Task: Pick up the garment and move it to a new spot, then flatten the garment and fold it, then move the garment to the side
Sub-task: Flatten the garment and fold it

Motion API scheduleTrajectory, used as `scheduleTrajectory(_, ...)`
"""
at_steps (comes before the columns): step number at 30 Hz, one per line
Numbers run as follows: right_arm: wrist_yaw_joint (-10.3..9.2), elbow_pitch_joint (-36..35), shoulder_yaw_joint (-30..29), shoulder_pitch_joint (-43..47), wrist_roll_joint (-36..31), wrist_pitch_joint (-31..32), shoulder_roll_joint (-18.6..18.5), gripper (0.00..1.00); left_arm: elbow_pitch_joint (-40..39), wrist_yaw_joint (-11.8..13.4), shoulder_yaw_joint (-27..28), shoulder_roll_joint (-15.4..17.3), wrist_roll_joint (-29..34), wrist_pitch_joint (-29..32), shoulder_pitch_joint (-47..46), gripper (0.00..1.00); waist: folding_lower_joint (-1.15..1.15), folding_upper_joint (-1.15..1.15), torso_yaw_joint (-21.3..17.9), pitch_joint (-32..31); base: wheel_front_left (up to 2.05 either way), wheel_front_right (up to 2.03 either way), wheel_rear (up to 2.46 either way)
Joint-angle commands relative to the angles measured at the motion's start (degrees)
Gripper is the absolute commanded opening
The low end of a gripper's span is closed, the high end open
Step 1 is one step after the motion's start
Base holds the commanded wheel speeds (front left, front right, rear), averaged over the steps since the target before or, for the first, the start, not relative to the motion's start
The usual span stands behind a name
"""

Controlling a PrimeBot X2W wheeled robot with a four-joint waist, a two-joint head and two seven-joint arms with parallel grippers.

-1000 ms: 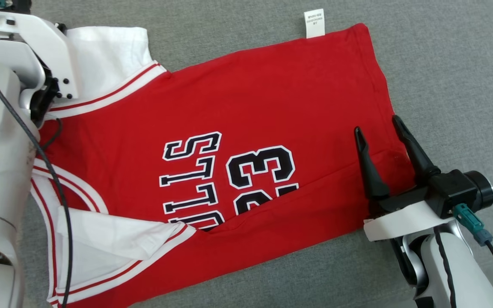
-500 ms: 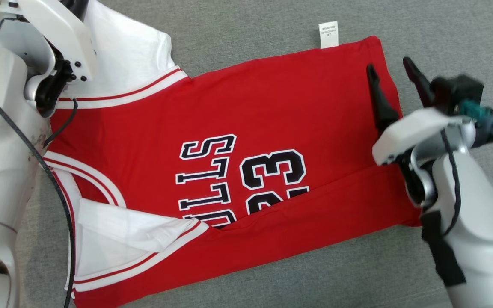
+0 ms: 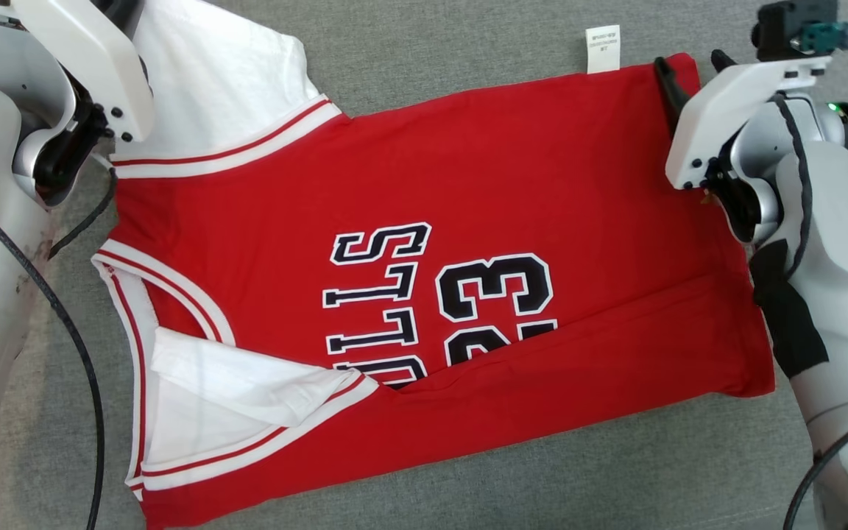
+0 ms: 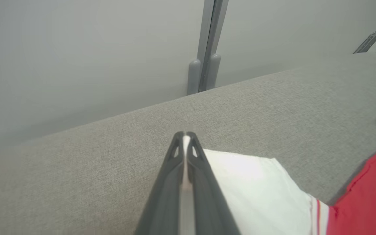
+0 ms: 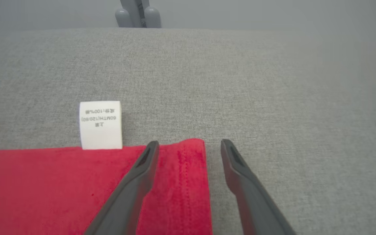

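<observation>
Grey fabric bench (image 3: pixel 468 44) carries red garment (image 3: pixel 394 184); left gripper (image 4: pixel 184 135) jaws closed, pinching its white sleeve (image 4: pixel 256 182); right gripper (image 5: pixel 189 143) jaws open, straddling its hem corner (image 5: pixel 193 156).

1. A red basketball jersey with white trim (image 3: pixel 468 221) runs off the head view's bottom edge at its lower-left corner.
2. Its folded-up lower edge covers part of the black lettering (image 3: pixel 394 294).
3. Print on the small white care label (image 3: pixel 602 49) is too small to read there.
4. A pale wrist bracket (image 3: pixel 733 96) hides most of the right gripper (image 3: pixel 689 62).
</observation>
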Motion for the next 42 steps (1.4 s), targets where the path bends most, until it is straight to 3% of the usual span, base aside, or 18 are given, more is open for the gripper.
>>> scheduleTrajectory(1, -0.01, 0.9, -0.1, -1.3, 0.1, 0.6, -0.5, 0.95, -0.4, 0.0, 0.1, 0.4, -0.3, 0.0, 0.2, 0.0, 0.0, 0.0, 0.1, 0.1, 0.0, 0.0, 0.0)
scheduleTrajectory(5, -0.01, 4.9, 0.5, -4.1, -0.1, 2.7, -0.6, 0.93, -1.5, 0.3, -0.2, 0.9, -0.5, 0.4, 0.9, 0.0, 0.0, 0.0, 0.5, 0.0, 0.0, 0.0, 0.0)
scheduleTrajectory(6, -0.01, 5.8, 0.3, -4.7, -0.6, 3.0, -0.8, 0.78, -1.7, 0.5, -0.2, 1.0, -0.5, 0.5, 1.1, 0.0, 0.0, 0.0, 0.5, 0.0, 0.0, 0.0, 0.0)
scheduleTrajectory(7, -0.01, 6.8, 0.2, -5.2, -0.8, 3.2, -0.7, 0.49, -2.0, 0.6, -0.3, 1.1, -0.5, 0.7, 1.2, 0.0, 0.0, 0.0, 0.6, -0.1, 0.0, 0.0, 0.0)
scheduleTrajectory(8, -0.01, 7.6, 0.0, -5.6, -1.0, 3.3, -0.6, 0.38, -2.2, 0.6, -0.4, 1.1, -0.6, 0.8, 1.3, 0.0, 0.0, 0.0, 0.7, -0.1, 0.0, 0.0, 0.0)
scheduleTrajectory(9, -0.01, 8.2, -0.1, -6.0, -1.1, 3.6, -0.5, 0.15, -2.3, 0.7, -0.4, 1.2, -0.7, 0.9, 1.4, 0.0, 0.0, 0.0, 0.8, -0.1, 0.0, 0.0, 0.0)
scheduleTrajectory(10, -0.01, 9.1, -0.3, -6.5, -1.3, 3.8, -0.5, 0.0, -2.4, 0.8, -0.4, 1.2, -0.6, 1.0, 1.3, 0.0, 0.0, 0.0, 0.9, -0.1, 0.0, 0.0, 0.0)
scheduleTrajectory(23, -0.01, 13.8, -2.2, -9.0, -2.5, 0.6, -0.1, 0.0, -3.9, 1.3, -0.5, 2.3, -0.2, -0.5, 2.2, 0.0, 0.0, 0.0, 1.5, -0.5, 0.0, 0.0, 0.0)
scheduleTrajectory(24, -0.01, 14.3, -2.5, -9.1, -2.6, 0.5, 0.0, 0.29, -3.9, 1.4, -0.5, 2.4, -0.3, -0.5, 2.4, 0.0, 0.0, 0.0, 1.5, -0.6, 0.0, 0.0, 0.0)
scheduleTrajectory(25, -0.01, 14.8, -2.8, -9.1, -2.6, 0.6, 0.1, 1.0, -3.9, 1.5, -0.6, 2.5, -0.4, -0.4, 2.5, 0.0, 0.0, 0.0, 1.4, -0.7, 0.0, 0.0, 0.0)
scheduleTrajectory(33, -0.01, 18.1, -3.3, -9.1, -3.6, 2.6, 0.7, 1.0, -3.8, 2.0, -0.9, 3.0, -0.8, 0.0, 3.5, 0.0, 0.0, 0.0, 0.9, -1.9, 0.0, 0.0, 0.0)
scheduleTrajectory(34, -0.01, 18.2, -3.2, -9.1, -3.5, 2.5, 0.8, 0.87, -3.9, 2.0, -1.0, 3.0, -0.9, 0.1, 3.6, 0.0, 0.0, 0.0, 0.9, -2.0, 0.0, 0.0, 0.0)
scheduleTrajectory(35, -0.01, 18.3, -3.1, -9.0, -3.4, 2.4, 0.8, 0.55, -3.9, 1.9, -1.0, 3.0, -1.0, 0.1, 3.7, 0.0, 0.0, 0.0, 0.9, -2.2, 0.0, 0.0, 0.0)
scheduleTrajectory(36, -0.01, 18.4, -2.9, -9.0, -3.3, 2.3, 0.9, 0.41, -3.9, 1.9, -1.0, 2.9, -1.0, 0.1, 3.7, 0.0, 0.0, 0.0, 0.8, -2.3, 0.0, 0.0, 0.0)
scheduleTrajectory(37, -0.01, 18.6, -2.8, -8.9, -3.3, 2.4, 1.0, 0.09, -3.9, 1.9, -1.0, 2.9, -1.1, 0.2, 3.6, 0.0, 0.0, 0.0, 0.9, -2.4, 0.0, 0.0, 0.0)
scheduleTrajectory(38, -0.01, 18.7, -2.7, -8.8, -3.2, 2.4, 1.0, 0.0, -3.9, 1.9, -1.1, 2.9, -1.1, 0.2, 3.6, 0.0, 0.0, 0.0, 0.9, -2.4, 0.0, 0.0, 0.0)
scheduleTrajectory(42, -0.01, 19.1, -2.4, -9.1, -2.6, 2.4, 1.1, 0.0, -4.0, 1.9, -1.1, 3.0, -1.2, -0.4, 3.5, 0.0, 0.0, 0.0, 1.1, -2.2, 0.0, 0.0, 0.0)
